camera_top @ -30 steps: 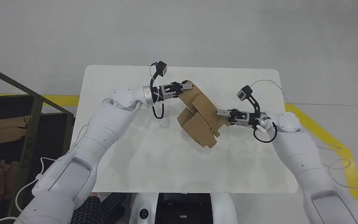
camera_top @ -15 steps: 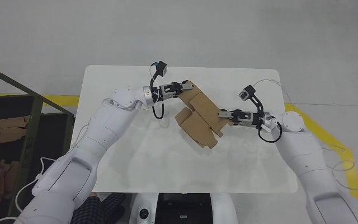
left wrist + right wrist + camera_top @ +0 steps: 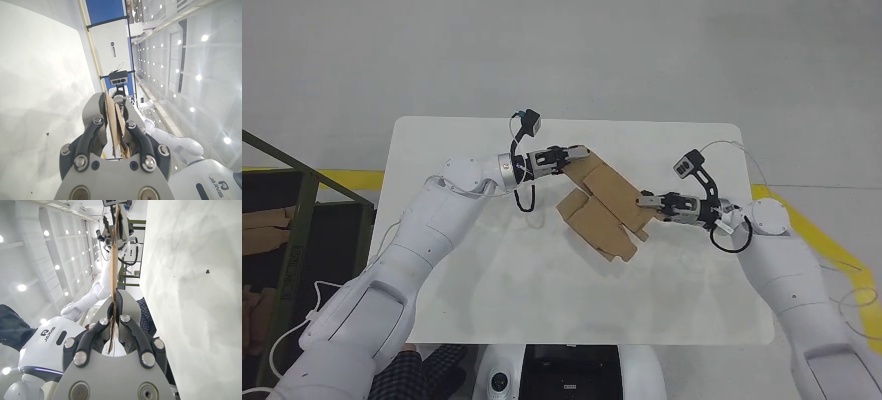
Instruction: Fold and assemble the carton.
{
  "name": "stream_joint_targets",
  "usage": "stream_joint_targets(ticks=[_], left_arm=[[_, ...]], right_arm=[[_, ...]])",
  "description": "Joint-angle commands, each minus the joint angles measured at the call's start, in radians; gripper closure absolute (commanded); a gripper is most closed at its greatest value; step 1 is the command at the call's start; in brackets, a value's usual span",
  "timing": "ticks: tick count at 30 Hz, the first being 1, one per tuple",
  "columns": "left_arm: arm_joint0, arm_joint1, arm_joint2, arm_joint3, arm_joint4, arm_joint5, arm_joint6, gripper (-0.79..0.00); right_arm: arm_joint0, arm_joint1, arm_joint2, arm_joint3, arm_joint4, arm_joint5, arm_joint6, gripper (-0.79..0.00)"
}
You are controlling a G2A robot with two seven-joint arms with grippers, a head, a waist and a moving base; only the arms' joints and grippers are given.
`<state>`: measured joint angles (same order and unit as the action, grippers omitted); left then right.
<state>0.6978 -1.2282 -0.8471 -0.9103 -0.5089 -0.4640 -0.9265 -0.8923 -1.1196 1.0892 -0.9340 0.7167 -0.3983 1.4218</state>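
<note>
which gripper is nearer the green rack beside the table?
Left. The left gripper, opening around the carton at its far corner, is on the side toward the rack; the right gripper, shut on its opposite edge, is farther off.

You have bright, even light from overhead: rows of ceiling lamps (image 3: 198, 77) show in both wrist views, the nearest flaring into soft halos. The carton (image 3: 602, 205) casts only a faint, soft shadow on the white table (image 3: 542, 300). Straight lines bow toward the wrist views' edges.
</note>
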Motion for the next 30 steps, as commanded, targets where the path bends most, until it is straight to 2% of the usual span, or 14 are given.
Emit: stream_joint_targets(ticks=[1, 9, 14, 20, 30], left_arm=[[0.0, 0.0, 0.0, 0.0, 0.0, 0.0, 0.0, -0.785], [0.0, 0.0, 0.0, 0.0, 0.0, 0.0, 0.0, -0.785], [0.0, 0.0, 0.0, 0.0, 0.0, 0.0, 0.0, -0.785], [0.0, 0.0, 0.0, 0.0, 0.0, 0.0, 0.0, -0.785], [0.0, 0.0, 0.0, 0.0, 0.0, 0.0, 0.0, -0.785]], right_arm=[[-0.002, 0.0, 0.005, 0.001, 0.014, 0.002, 0.002, 0.0], [-0.02, 0.004, 0.04, 0.037, 0.024, -0.054, -0.056, 0.0], [-0.037, 0.013, 0.07, 0.017, -0.063, -0.093, -0.198, 0.0], [-0.108, 0.026, 0.111, -0.131, -0.158, -0.041, -0.419, 0.0], [-0.283, 0.029, 0.149, -0.439, -0.197, 0.113, -0.736, 0.0]])
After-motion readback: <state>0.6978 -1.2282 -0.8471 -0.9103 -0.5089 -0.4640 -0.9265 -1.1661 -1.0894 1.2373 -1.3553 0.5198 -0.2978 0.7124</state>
